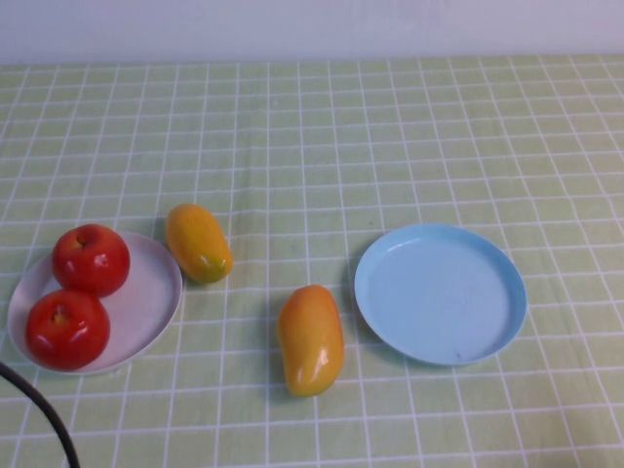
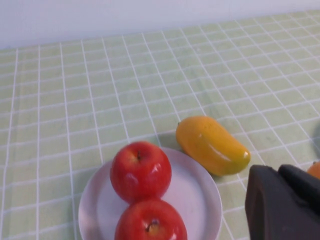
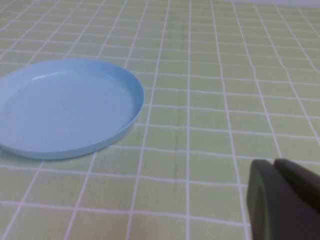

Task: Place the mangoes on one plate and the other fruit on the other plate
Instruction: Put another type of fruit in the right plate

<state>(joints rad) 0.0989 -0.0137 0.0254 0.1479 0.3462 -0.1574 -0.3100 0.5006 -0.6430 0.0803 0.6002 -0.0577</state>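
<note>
Two red apples (image 1: 91, 259) (image 1: 66, 329) sit on the white plate (image 1: 151, 292) at the left. One mango (image 1: 198, 242) lies on the cloth just right of that plate. The other mango (image 1: 311, 338) lies nearer the front, left of the light blue plate (image 1: 440, 292), which holds nothing. Neither gripper shows in the high view. My left gripper (image 2: 280, 169) is shut and holds nothing, well above and away from the white plate (image 2: 200, 195), the apples (image 2: 140, 171) and the first mango (image 2: 212, 145). My right gripper (image 3: 275, 162) is shut and holds nothing, apart from the blue plate (image 3: 65, 107).
A green checked cloth (image 1: 312, 146) covers the whole table up to a pale wall at the back. A black cable (image 1: 39, 409) curves in at the front left corner.
</note>
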